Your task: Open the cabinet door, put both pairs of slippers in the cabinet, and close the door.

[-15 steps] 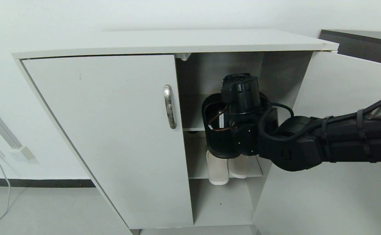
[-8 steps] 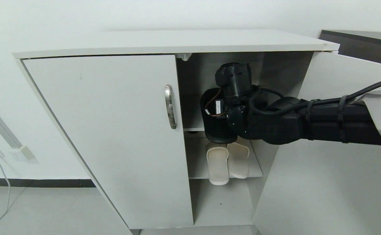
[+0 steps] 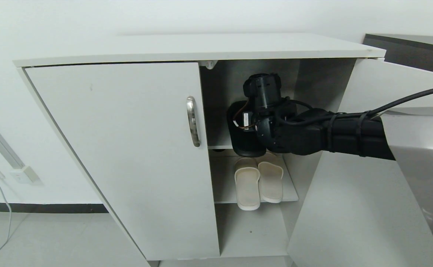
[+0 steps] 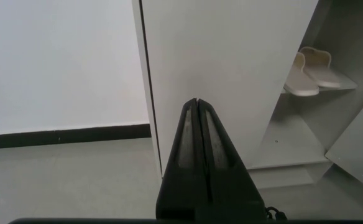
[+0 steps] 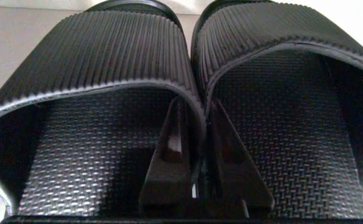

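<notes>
Head view: right arm [image 3: 312,135] goes in past the cabinet's [image 3: 201,46] open right door [image 3: 350,207] w/ the black slippers [image 3: 240,129] hanging at the upper shelf's [image 3: 216,147] front edge, above the white slippers [image 3: 259,181] lying on the mid shelf [image 3: 223,185]. Can't tell if the black pair touches its shelf. Left door [image 3: 120,148] is shut. Left wrist view: left gripper [image 4: 197,124] pressed closed, nothing in it, low beside the shut door, well apart from the work. Right wrist view: right gripper [image 5: 194,143] pinches the two inner side walls of the black pair together, soles side by side. Likely step = setting the 2nd pair down. To do it well: push in deep enough that the heels clear the door line, lay soles flat on the shelf, then let go & back straight out w/o dragging. A shallow drop could tip the pair onto the white ones or block the door.
</notes>
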